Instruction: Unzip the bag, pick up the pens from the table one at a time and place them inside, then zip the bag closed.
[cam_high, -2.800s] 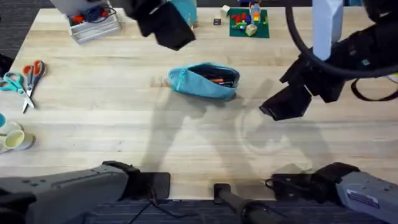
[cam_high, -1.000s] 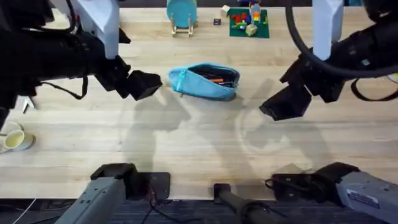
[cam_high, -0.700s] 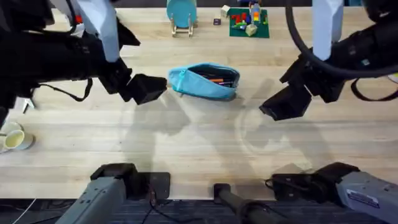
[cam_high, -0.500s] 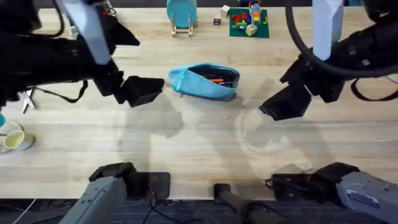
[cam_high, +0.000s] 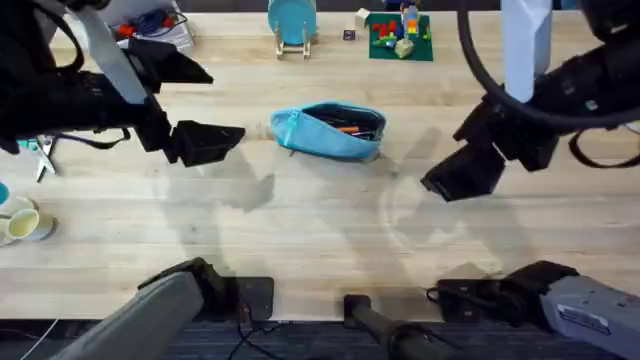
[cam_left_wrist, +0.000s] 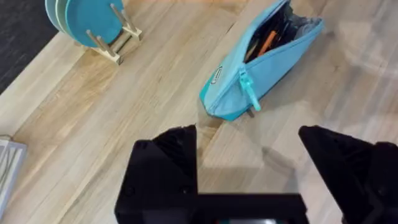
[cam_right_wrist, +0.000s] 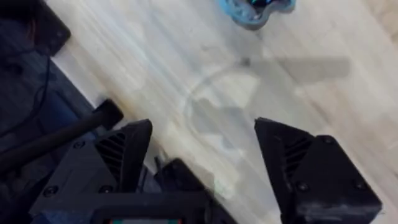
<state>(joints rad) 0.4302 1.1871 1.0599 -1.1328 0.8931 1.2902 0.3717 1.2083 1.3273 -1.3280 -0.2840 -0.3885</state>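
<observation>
The light-blue bag (cam_high: 328, 131) lies on the table (cam_high: 300, 230) at centre back, its zipper open. Pens (cam_high: 347, 127), dark ones and an orange one, show inside the opening. In the left wrist view the bag (cam_left_wrist: 261, 65) lies ahead with its zipper pull (cam_left_wrist: 249, 93) hanging at the near end, and pens (cam_left_wrist: 268, 42) show in the slot. My left gripper (cam_high: 206, 143) hovers left of the bag, open (cam_left_wrist: 249, 171) and holding nothing. My right gripper (cam_high: 463, 174) hovers right of the bag and nearer, open (cam_right_wrist: 211, 155) over bare wood. One end of the bag (cam_right_wrist: 256, 9) shows in the right wrist view.
A teal disc on a wooden stand (cam_high: 291, 22) stands behind the bag. A green plate of toy bricks (cam_high: 400, 36) sits at the back right, a wire tray (cam_high: 150, 30) at the back left. Scissors (cam_high: 40, 150) and cups (cam_high: 20, 222) lie at the left edge.
My left gripper came down from the back to the bag's left end, then drew back a little to the left. The right gripper stayed about where it was. The bag has not moved.
</observation>
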